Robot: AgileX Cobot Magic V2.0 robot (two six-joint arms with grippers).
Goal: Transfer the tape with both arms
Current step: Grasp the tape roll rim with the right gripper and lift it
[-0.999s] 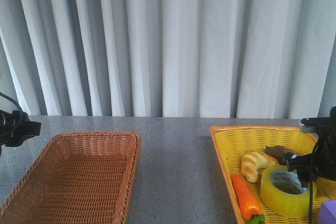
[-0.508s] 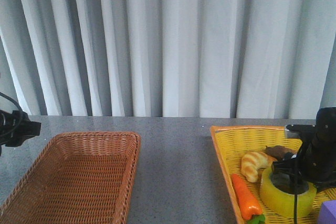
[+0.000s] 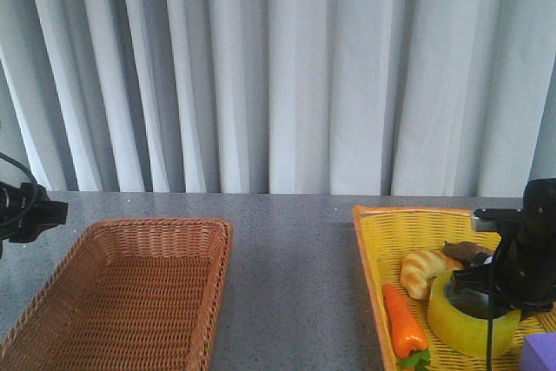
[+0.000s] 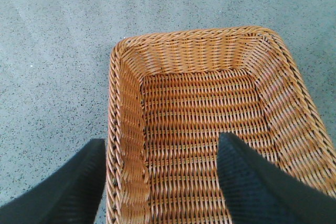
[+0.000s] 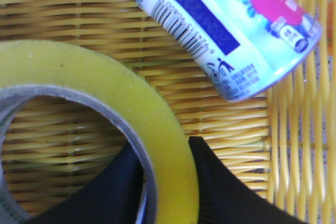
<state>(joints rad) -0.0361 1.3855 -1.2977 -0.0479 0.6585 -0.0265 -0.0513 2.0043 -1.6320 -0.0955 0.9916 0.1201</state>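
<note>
The yellow-green tape roll [image 3: 459, 326] lies flat in the yellow basket [image 3: 382, 225] at the right. My right gripper [image 3: 493, 294] is down on it. In the right wrist view the tape [image 5: 131, 93] fills the lower left of the frame. The right gripper [image 5: 165, 150] has one finger inside the core and one outside, pressed against the roll's wall. My left arm [image 3: 35, 213] hangs at the far left. Its gripper [image 4: 161, 142] is open and empty above the near left rim of the brown basket [image 4: 194, 35].
The brown wicker basket [image 3: 130, 230] stands empty at the left. The yellow basket also holds a croissant [image 3: 421, 271], a carrot [image 3: 404, 323], a purple block [image 3: 543, 355] and a printed bottle [image 5: 226, 35] close beside the tape. Grey tabletop lies between the baskets.
My right gripper has moved left and down onto the tape, its fingers now straddling the roll's wall. The tape and yellow basket shifted slightly. The left arm has not moved.
</note>
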